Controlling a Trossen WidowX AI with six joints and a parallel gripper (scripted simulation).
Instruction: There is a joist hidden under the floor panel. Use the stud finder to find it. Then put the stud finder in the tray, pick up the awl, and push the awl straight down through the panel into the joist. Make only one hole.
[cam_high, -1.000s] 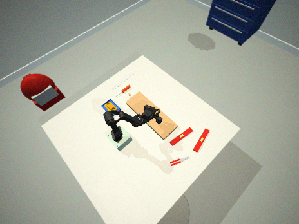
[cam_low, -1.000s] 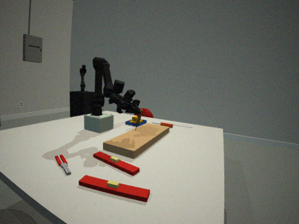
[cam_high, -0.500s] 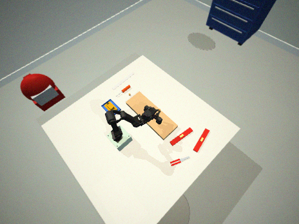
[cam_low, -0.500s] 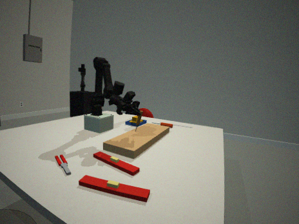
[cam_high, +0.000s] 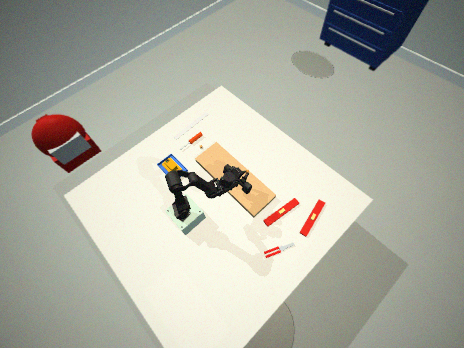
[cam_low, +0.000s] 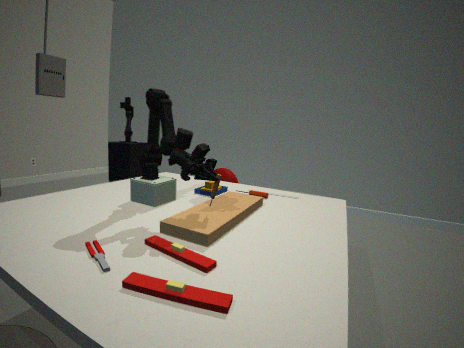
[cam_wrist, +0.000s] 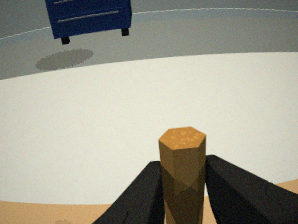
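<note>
Over pale wood, the tool (cam_low: 218, 181) (cam_wrist: 182, 168) pinches an amber, six-sided awl (cam_low: 215, 190) (cam_wrist: 183, 150), its tip slender.

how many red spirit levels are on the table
2. One red spirit level lies nearer the floor panel; the other lies beyond it, farther from the panel. The wrist view shows neither.

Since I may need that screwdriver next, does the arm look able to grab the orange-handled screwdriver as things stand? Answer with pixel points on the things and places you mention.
Probably not: its gripper (cam_high: 245, 176) (cam_low: 218, 179) (cam_wrist: 182, 168) is closed on the awl (cam_low: 214, 191) (cam_wrist: 183, 160), though nothing seems to cover the screwdriver (cam_high: 196, 138) (cam_low: 258, 194).
</note>
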